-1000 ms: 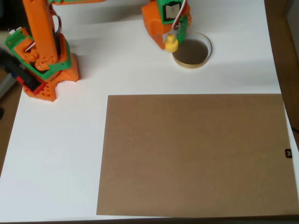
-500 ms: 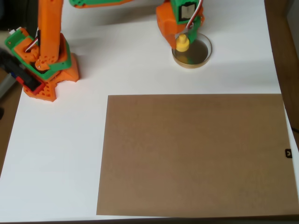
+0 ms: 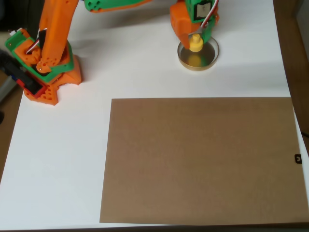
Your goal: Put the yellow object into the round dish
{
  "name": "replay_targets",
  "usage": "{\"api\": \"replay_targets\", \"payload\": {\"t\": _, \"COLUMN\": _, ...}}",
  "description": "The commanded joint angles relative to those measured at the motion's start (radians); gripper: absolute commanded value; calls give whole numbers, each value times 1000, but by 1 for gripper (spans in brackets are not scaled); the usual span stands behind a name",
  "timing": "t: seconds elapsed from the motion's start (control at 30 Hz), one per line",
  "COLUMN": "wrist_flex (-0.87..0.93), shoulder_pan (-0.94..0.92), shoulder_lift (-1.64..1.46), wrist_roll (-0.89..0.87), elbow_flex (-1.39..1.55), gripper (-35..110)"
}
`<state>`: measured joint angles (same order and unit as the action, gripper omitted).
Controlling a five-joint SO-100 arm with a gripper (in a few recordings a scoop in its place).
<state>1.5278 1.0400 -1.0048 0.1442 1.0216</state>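
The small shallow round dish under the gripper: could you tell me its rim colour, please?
Tan-gold, around a dark grey-brown inside; the overhead view shows the round dish best.

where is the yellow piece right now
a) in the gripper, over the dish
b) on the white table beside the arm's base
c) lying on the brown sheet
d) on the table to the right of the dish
a: in the overhead view the yellow piece sits at the gripper tip, inside the rim outline of the dish; whether it touches the dish floor cannot be told.
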Motion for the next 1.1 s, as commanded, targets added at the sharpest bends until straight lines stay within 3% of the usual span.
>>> {"api": "replay_targets", "payload": {"t": 0.0, "wrist_flex": 25, "shoulder_pan": 17, "shoulder_lift": -28, "wrist_roll": 2, "elbow_flex": -77, "gripper": 7}}
{"api": "replay_targets", "payload": {"t": 0.2, "wrist_flex": 37, "shoulder_pan": 32, "shoulder_lift": -20, "wrist_roll": 6, "elbow_flex": -84, "gripper": 22}}
{"api": "replay_targets", "payload": {"t": 0.6, "wrist_flex": 71, "shoulder_pan": 17, "shoulder_lift": -123, "wrist_roll": 48, "elbow_flex": -29, "gripper": 26}}
{"api": "replay_targets", "payload": {"t": 1.07, "wrist_flex": -64, "shoulder_pan": -123, "shoulder_lift": -709, "wrist_roll": 270, "elbow_flex": 614, "gripper": 26}}
